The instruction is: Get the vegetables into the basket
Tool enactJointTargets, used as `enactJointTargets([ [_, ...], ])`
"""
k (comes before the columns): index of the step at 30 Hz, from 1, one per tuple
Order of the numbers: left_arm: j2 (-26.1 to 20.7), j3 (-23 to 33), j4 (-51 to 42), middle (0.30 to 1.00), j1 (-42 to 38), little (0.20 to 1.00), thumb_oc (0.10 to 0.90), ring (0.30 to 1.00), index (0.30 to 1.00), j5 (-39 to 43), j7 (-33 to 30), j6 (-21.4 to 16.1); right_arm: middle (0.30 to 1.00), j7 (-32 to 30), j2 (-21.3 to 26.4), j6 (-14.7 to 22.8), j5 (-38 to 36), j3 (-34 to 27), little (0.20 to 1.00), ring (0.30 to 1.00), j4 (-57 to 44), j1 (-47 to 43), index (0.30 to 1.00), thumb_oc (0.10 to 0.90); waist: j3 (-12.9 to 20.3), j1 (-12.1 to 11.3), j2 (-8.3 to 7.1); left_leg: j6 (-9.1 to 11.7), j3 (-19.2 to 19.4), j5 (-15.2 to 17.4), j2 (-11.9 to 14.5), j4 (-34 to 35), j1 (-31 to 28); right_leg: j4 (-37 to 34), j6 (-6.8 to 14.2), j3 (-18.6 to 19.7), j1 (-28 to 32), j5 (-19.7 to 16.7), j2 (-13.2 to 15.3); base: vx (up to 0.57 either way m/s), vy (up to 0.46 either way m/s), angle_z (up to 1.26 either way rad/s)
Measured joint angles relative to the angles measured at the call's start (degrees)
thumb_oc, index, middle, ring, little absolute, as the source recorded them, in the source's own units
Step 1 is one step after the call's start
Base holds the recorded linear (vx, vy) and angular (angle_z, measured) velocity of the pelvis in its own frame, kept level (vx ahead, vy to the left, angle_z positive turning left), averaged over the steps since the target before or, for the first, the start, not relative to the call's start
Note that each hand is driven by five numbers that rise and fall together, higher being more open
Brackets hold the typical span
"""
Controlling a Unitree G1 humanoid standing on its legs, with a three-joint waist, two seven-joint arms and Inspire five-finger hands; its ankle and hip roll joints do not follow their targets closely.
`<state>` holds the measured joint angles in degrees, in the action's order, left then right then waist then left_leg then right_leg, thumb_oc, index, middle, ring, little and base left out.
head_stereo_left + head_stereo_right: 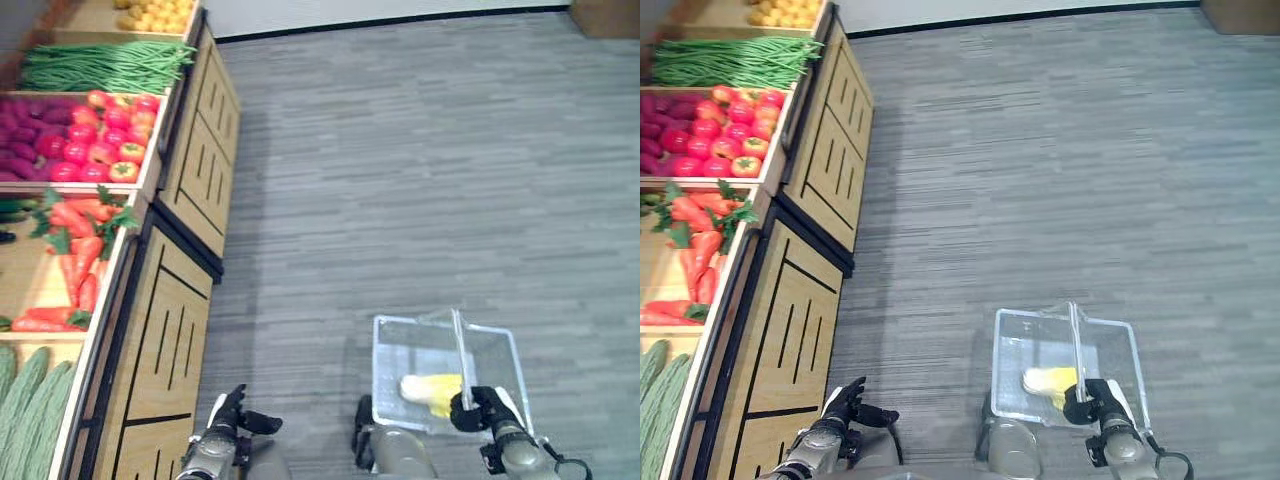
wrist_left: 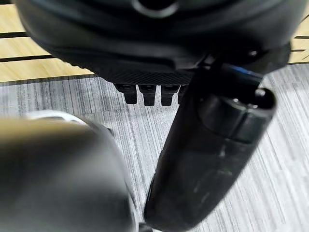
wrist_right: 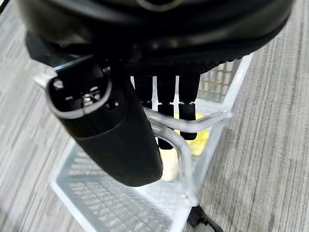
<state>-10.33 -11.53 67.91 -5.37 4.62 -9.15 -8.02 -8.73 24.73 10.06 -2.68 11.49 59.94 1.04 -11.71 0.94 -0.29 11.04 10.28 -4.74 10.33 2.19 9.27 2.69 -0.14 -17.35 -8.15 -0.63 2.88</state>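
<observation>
Right hand [image 1: 484, 408]: fingers curled round the handle [image 1: 459, 350] of the clear basket [image 1: 392, 352].
Cabbage [image 1: 431, 390]: lying in the basket, just left of that hand.
Left hand [image 1: 228, 412]: relaxed, empty, near the vegetable stand [image 1: 185, 300].

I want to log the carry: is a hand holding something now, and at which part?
The right hand holds the clear basket by its handle, fingers curled round it. The left hand holds nothing; its fingers are relaxed.

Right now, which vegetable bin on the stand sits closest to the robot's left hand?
The cucumber bin, nearest bin to the left hand; carrots lie farther back.
</observation>
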Motion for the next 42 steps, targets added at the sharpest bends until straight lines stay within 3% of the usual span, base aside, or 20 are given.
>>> enactJointTargets([
  [1,-0.1,0.3,-0.4,1.0,0.1,1.0,0.9,1.0,1.0,0.9,0.2,-0.1,0.3,0.0,-0.3,0.0,0.0,0.0,0.3,0.3,0.2,-0.5,0.3,0.4,0.0,-1.0,0.3,-1.4,-0.2,-1.1,-0.5,1.7,1.4,-0.3,-1.0,0.2,-0.1,-0.6,-0.9,0.43,0.195,-0.46],
  [2,-0.4,0.2,-0.1,1.0,-0.3,1.0,0.9,1.0,1.0,1.0,-0.2,0.0,0.3,-0.1,-1.1,0.3,0.1,0.3,0.3,0.3,1.7,-1.0,0.3,0.4,0.1,-1.3,0.54,-1.5,-2.0,-1.9,-0.3,2.2,3.2,-2.7,-1.3,1.6,2.0,0.1,-3.7,0.35,0.167,-0.84],
  [3,-0.4,0.4,0.0,1.0,-0.4,1.0,0.9,1.0,1.0,1.1,-0.2,-0.1,0.3,0.0,-1.7,0.2,0.1,0.3,0.3,0.3,1.9,-1.0,0.3,0.4,0.1,-1.6,0.37,-2.6,-1.0,-2.8,-0.5,1.0,3.0,-2.6,-1.8,2.4,2.6,0.4,-4.5,0.27,0.181,-0.8],
  [6,-0.3,0.1,0.5,1.0,-0.3,1.0,0.9,1.0,1.0,0.8,-0.2,-0.1,0.3,-0.1,-1.8,0.2,0.1,0.1,0.3,0.3,1.3,0.4,0.3,0.4,0.4,-0.5,0.3,-3.9,0.9,-3.6,-1.4,-2.7,2.8,-2.4,-2.2,3.6,3.7,0.4,-4.7,0.29,0.272,-0.46],
  [9,-0.3,-0.3,2.6,1.0,-1.4,1.0,0.9,1.0,1.0,-2.1,0.5,0.0,0.3,-0.2,-1.7,-0.3,0.0,-0.9,0.3,0.3,1.4,1.9,0.3,0.4,1.1,0.2,0.3,-6.0,2.5,-2.5,-3.4,-2.2,1.7,-0.7,-0.8,6.1,2.6,1.1,-2.6,0.19,0.23,-0.33],
  [10,-0.5,-0.3,2.3,1.0,-1.4,1.0,0.9,1.0,1.0,-2.6,0.5,0.0,0.3,-0.4,-1.8,-0.5,-0.1,-1.2,0.3,0.3,1.3,1.9,0.3,0.4,1.3,0.3,0.05,-10.3,3.8,-2.1,-5.0,-2.2,1.2,2.3,0.5,7.2,1.1,2.1,-0.7,0.09,0.101,-0.24],
  [12,-1.9,-0.3,2.0,1.0,-1.8,1.0,0.9,1.0,1.0,-2.6,0.4,0.0,0.3,-0.2,-2.5,-0.6,-0.2,-1.2,0.3,0.3,-0.2,1.5,0.3,0.4,1.7,0.3,-0.93,-12.2,4.6,-0.8,-7.8,-2.6,1.2,8.0,1.9,10.0,-1.6,4.9,2.8,0.18,0.23,-0.01],
  [13,-1.9,-0.3,2.0,1.0,-1.8,1.0,0.9,1.0,1.0,-2.6,0.4,0.0,0.3,-0.2,-2.5,-0.6,-0.2,-1.2,0.3,0.3,-0.2,1.5,0.3,0.4,1.7,0.3,-0.93,-12.2,4.6,-0.8,-7.8,-2.6,1.2,8.0,1.9,10.0,-1.6,4.9,2.8,0.17,0.229,0.11],
  [14,-3.5,-0.3,2.0,1.0,-2.6,1.0,0.9,1.0,1.0,-2.6,0.2,0.0,0.3,0.3,-2.9,-0.6,0.1,-0.5,0.3,0.3,-0.9,0.8,0.3,0.4,2.1,-0.3,-1.75,-13.7,4.7,0.5,-9.5,-3.0,1.1,8.5,3.8,11.6,-1.6,5.9,4.5,0.06,0.094,0.05],
  [18,-5.8,-0.2,1.7,1.0,-2.8,1.0,0.9,1.0,1.0,-2.5,-0.4,0.0,0.3,0.9,-3.8,0.1,0.3,0.4,0.3,0.3,-1.9,-2.7,0.3,0.4,1.9,-1.7,-2.33,-14.7,6.2,1.6,-11.2,-2.1,0.3,10.3,5.1,12.3,-2.6,5.8,5.7,0.07,0.164,-0.14],
  [22,-5.5,-1.4,1.8,1.0,-1.5,1.0,0.9,1.0,1.0,-2.6,-0.1,0.0,0.3,1.2,-4.8,0.8,0.6,2.1,0.3,0.3,-2.3,-3.5,0.3,0.4,1.7,-1.7,-3.62,-15.4,7.3,3.1,-10.9,-0.9,-1.1,19.0,6.4,10.9,-6.8,5.1,6.7,0.08,0.101,-0.2],
  [24,-5.2,-2.4,1.8,1.0,-0.7,1.0,0.9,1.0,1.0,-2.6,0.5,0.1,0.3,1.6,-5.4,1.0,0.6,2.9,0.3,0.3,-3.5,-3.3,0.3,0.4,1.2,-1.4,-4.16,-16.2,7.1,2.6,-11.4,0.9,-2.5,26.3,7.6,11.1,-12.3,5.9,7.4,0.18,0.015,-0.04],
  [27,-4.6,-2.1,2.6,1.0,-1.1,1.0,0.9,1.0,1.0,-2.6,0.4,0.1,0.3,1.5,-5.7,1.4,0.3,2.9,0.3,0.3,-6.2,-3.3,0.3,0.4,-0.5,-0.5,-3.65,-17.2,5.6,1.7,-11.7,1.2,-2.6,14.3,8.3,12.2,-13.4,4.6,6.8,0.16,-0.048,0.21],
  [29,-4.5,-2.1,2.8,1.0,-1.5,1.0,0.9,1.0,1.0,-2.6,0.4,0.1,0.3,1.5,-5.8,1.4,0.3,3.0,0.3,0.3,-6.4,-3.3,0.3,0.4,-0.8,0.0,-3.72,-16.8,3.9,2.0,-12.3,1.6,-3.6,6.3,8.3,12.7,-13.3,0.4,7.2,0.22,-0.082,0.44],
  [32,-4.3,-1.2,4.0,1.0,-2.6,1.0,0.9,1.0,1.0,-2.6,0.4,0.0,0.3,1.6,-5.9,1.3,0.5,3.1,0.3,0.3,-6.9,-3.2,0.3,0.4,-1.5,0.5,-3.84,-15.3,1.0,2.9,-12.3,1.6,-5.0,-4.3,8.4,16.8,-12.9,-5.9,6.8,0.24,-0.123,0.52],
  [35,-4.4,-1.1,4.2,1.0,-1.4,1.0,0.9,1.0,1.0,-2.6,0.4,0.0,0.3,1.4,-5.8,1.3,0.5,2.9,0.3,0.3,-7.8,-2.2,0.3,0.4,-2.1,1.8,-4.41,-12.0,-2.5,4.9,-12.0,1.3,-8.4,-7.9,8.4,19.1,-10.3,-9.2,7.7,0.22,-0.145,0.71],
  [36,-4.0,-1.0,4.4,1.0,-1.0,1.0,0.9,1.0,1.0,-2.6,0.4,0.0,0.3,1.4,-5.7,1.4,0.6,2.6,0.3,0.3,-7.5,-1.7,0.3,0.4,-2.3,1.8,-4.09,-10.2,-3.6,5.9,-10.9,1.4,-9.8,-6.8,8.8,18.3,-8.7,-12.0,7.1,0.21,-0.172,0.59],
  [38,-2.2,-0.1,4.2,1.0,0.1,1.0,0.9,1.0,1.0,-2.5,0.6,0.0,0.3,1.7,-4.7,1.0,0.6,2.4,0.3,0.3,-7.1,-2.5,0.3,0.4,-2.1,1.7,-0.72,-8.3,-3.4,6.6,-6.2,0.7,-11.2,-5.2,6.9,15.8,-7.4,-11.5,2.8,0.21,-0.235,0.33],
  [40,-0.5,3.0,4.8,1.0,-0.1,1.0,0.9,1.0,1.0,-2.2,0.8,-0.2,0.3,2.1,-3.6,0.8,0.7,2.4,0.3,0.3,-7.3,-3.1,0.3,0.4,-2.1,1.7,-0.25,-6.9,-3.5,4.2,-2.9,-2.0,-11.4,-4.9,3.7,12.5,-4.5,-9.5,0.5,0.22,-0.331,0.4],
  [42,-0.4,3.3,4.7,1.0,-0.1,1.0,0.9,1.0,1.0,-1.8,0.8,-0.6,0.3,2.2,-2.4,0.8,0.7,2.4,0.3,0.3,-7.6,-2.6,0.3,0.4,-2.0,1.5,-0.44,-6.1,-3.7,2.9,-1.8,-3.7,-11.4,-4.9,2.6,11.0,-2.8,-7.9,-0.5,0.15,-0.255,0.4],
])
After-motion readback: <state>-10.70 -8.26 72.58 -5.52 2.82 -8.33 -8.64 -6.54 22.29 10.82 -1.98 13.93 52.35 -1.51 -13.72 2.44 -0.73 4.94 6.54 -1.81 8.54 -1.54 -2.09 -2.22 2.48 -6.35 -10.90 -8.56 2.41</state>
